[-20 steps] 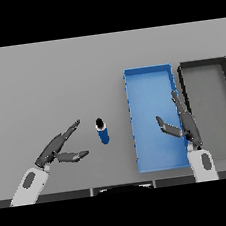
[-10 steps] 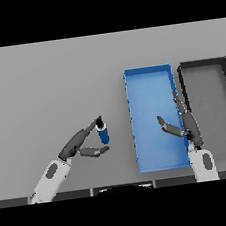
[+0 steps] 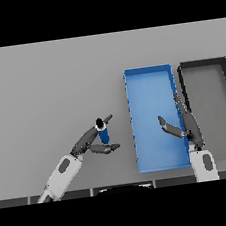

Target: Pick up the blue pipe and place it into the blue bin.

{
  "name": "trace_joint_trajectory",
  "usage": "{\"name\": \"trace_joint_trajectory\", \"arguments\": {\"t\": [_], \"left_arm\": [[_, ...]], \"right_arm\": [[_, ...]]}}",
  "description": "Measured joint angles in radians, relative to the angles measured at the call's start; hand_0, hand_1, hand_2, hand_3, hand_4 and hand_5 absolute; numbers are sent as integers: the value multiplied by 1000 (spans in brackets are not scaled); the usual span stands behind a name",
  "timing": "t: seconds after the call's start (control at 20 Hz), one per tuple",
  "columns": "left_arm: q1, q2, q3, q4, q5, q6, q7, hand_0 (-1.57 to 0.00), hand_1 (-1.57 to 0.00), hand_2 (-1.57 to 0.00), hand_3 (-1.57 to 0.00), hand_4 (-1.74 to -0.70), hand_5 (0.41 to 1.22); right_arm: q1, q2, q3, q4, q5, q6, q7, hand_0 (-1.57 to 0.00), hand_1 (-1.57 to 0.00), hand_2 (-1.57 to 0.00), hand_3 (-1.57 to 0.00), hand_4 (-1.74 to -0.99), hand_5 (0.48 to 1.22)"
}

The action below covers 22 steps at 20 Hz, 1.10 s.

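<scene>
The blue pipe [image 3: 103,134] stands on the grey table, left of the blue bin [image 3: 148,80], its dark top end showing. My left hand [image 3: 88,141] is at the pipe, open: straight fingers run along its far side and the thumb lies just below it on the near side. My right hand [image 3: 189,125] hovers open over the blue bin's right wall, thumb pointing left across the bin floor. Nothing lies in the blue bin.
A dark grey bin [image 3: 202,64] sits right beside the blue bin, against its right wall. The grey table [image 3: 42,94] stretches out to the left and behind the pipe.
My left hand has moved right and forward from the table's lower left up to the pipe, closing in around it. The pipe and my right hand have stayed in place.
</scene>
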Motion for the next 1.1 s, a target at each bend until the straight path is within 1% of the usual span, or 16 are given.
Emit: {"name": "trace_joint_trajectory", "arguments": {"t": [0.05,0.1,0.15,0.2,0.25,0.3,0.35,0.45,0.5,0.6,0.7,0.75,0.85,0.95,1.0,1.1], "left_arm": [[-3,-9,0,18,0,-2,-16,1,0,-54,-40,-1140,502],[-19,-30,15,30,20,-1,-11,1,-41,-151,-121,-1186,550],[-23,-46,26,44,38,-3,-21,-10,-156,-308,-276,-1243,613],[-13,-56,29,39,56,-11,-46,-125,-319,-485,-535,-1281,735],[-2,-68,36,45,71,-11,-58,-359,-547,-689,-742,-1369,832],[-7,-77,44,36,85,-6,-55,-602,-752,-865,-908,-1439,910],[-2,-88,38,36,82,2,-55,-796,-915,-1006,-1030,-1497,972],[7,-87,31,23,83,-16,-57,-1075,-1151,-1210,-1194,-1580,1062],[9,-91,22,9,77,-7,-46,-1174,-1235,-1282,-1270,-1553,1094],[14,-95,9,8,54,18,-54,-1317,-1356,-1386,-1378,-1513,1139],[26,-98,8,-16,34,30,-84,-1408,-1434,-1453,-1448,-1492,1169],[19,-111,8,-14,25,35,-84,-1441,-1461,-1476,-1472,-1484,1179],[10,-106,23,-40,25,37,-109,-1488,-1501,-1510,-1508,-1474,1194],[2,-130,25,-68,28,38,-119,-1518,-1526,-1532,-1531,-1469,1204],[-7,-130,30,-100,34,34,-120,-1528,-1535,-1540,-1539,-1468,1207],[-36,-139,41,-139,47,27,-74,-1544,-1548,-1551,-1550,-1466,1212]], "right_arm": [[12,-2,-6,-10,-14,6,-14,1,1,1,1,-1210,653],[13,-4,-10,-6,-17,8,-7,1,1,1,1,-1213,655],[10,-2,-9,1,-16,7,-9,1,1,1,1,-1217,655],[9,-2,-11,5,-23,12,-14,1,1,1,1,-1220,656],[20,2,-5,2,-21,14,-33,1,1,1,1,-1220,656],[26,-1,-5,-12,-22,16,-29,1,1,1,1,-1219,657],[27,-3,-5,-12,-19,15,-27,1,1,1,1,-1224,658],[20,0,-9,-4,-25,15,-22,1,1,1,1,-1233,660],[2,5,-12,17,-29,13,-2,1,1,1,1,-1228,656],[-3,2,-14,15,-37,20,-12,1,1,1,1,-1222,646],[0,11,-8,19,-38,23,-16,1,1,1,1,-1220,635],[-11,7,-10,23,-34,20,-2,1,1,1,1,-1217,631],[-13,9,-11,22,-39,21,-4,1,1,1,1,-1225,630],[-23,14,-12,28,-41,18,6,1,1,1,1,-1226,636],[-8,11,-11,20,-34,17,-9,1,1,1,1,-1220,638],[-17,8,-6,22,-18,10,0,1,1,1,1,-1204,640]]}}
